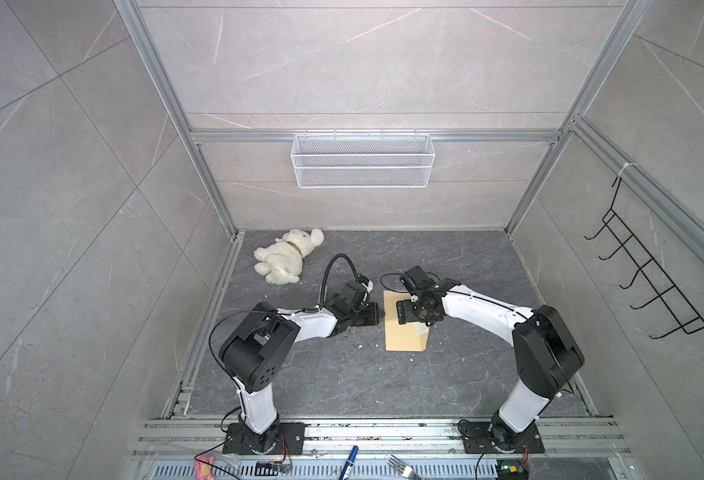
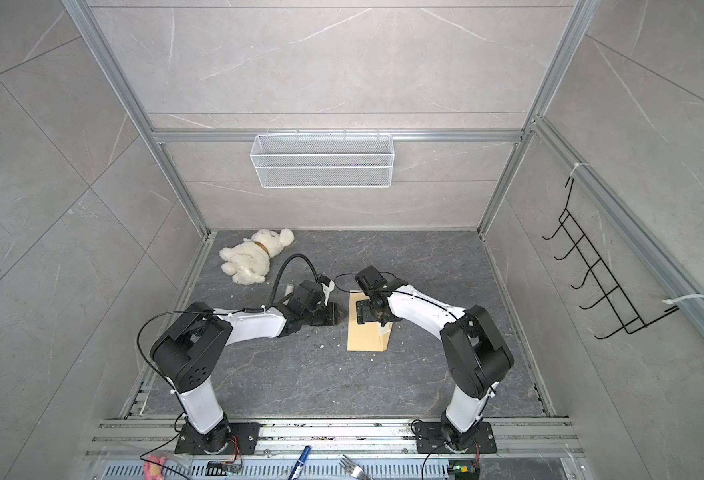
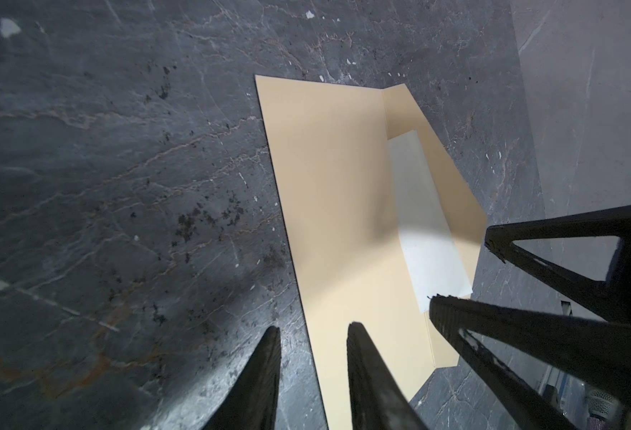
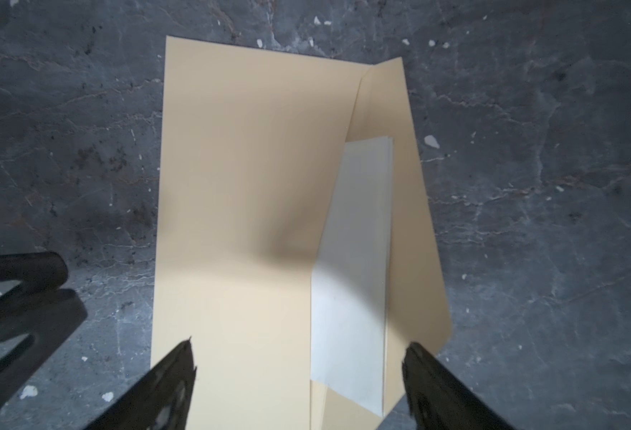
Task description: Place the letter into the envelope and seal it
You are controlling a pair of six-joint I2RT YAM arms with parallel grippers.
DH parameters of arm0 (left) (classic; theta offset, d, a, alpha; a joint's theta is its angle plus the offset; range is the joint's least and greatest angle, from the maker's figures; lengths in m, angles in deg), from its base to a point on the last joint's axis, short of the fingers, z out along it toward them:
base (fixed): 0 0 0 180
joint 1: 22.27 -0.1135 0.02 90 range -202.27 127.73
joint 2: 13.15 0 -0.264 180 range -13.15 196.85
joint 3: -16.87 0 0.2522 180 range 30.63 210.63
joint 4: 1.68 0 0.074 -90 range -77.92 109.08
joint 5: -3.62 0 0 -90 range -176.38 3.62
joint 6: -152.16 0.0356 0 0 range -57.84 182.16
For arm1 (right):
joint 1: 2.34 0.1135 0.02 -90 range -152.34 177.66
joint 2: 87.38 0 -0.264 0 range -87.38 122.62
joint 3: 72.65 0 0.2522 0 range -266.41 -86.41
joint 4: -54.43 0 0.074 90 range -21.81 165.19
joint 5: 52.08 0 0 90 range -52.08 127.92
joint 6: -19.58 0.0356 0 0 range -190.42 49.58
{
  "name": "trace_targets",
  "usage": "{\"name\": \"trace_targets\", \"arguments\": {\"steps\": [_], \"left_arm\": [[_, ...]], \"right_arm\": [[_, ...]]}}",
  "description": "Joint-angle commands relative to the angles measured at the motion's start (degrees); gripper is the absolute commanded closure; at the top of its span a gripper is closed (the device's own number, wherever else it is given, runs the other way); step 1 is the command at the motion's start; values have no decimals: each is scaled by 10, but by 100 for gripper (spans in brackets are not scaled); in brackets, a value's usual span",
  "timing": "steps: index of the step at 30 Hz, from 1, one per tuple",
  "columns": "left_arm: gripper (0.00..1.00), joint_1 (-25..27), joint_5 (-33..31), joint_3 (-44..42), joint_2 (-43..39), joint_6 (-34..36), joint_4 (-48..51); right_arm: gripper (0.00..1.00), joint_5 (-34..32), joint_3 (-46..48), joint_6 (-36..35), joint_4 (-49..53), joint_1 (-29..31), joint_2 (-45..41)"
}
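Note:
The yellow-tan envelope (image 1: 400,340) (image 2: 364,338) (image 3: 325,186) (image 4: 239,186) lies flat on the dark floor with its flap raised along one long side. The letter (image 3: 418,208) (image 4: 354,260) shows as a pale grey-white folded sheet, partly tucked into the envelope's mouth under the flap. My right gripper (image 4: 299,348) (image 1: 412,316) hangs wide open just above the envelope with nothing in it. My left gripper (image 3: 315,329) (image 1: 369,315) is narrowly open at the envelope's other long edge, one finger over the floor and one over the paper, holding nothing.
A white plush bear (image 1: 288,259) lies at the back left. On the back wall hangs a white wire basket (image 1: 362,160), and a black hook rack (image 1: 653,270) is on the right wall. A blue pen (image 1: 352,457) and a fork (image 1: 402,465) lie on the front rail.

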Motion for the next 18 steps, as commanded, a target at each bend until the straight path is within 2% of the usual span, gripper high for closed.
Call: {"name": "trace_targets", "arguments": {"steps": [1,10,18], "left_arm": [[66,7,18,20,7,2,-12],[64,15,19,22,25,-2,-14],[65,20,18,26,38,-4,-15]], "right_arm": [[15,-8,4,5,-9,0,14],[22,-34,17,13,-19,-5,41],[24,-48,31,20,-27,-5,48]]}}
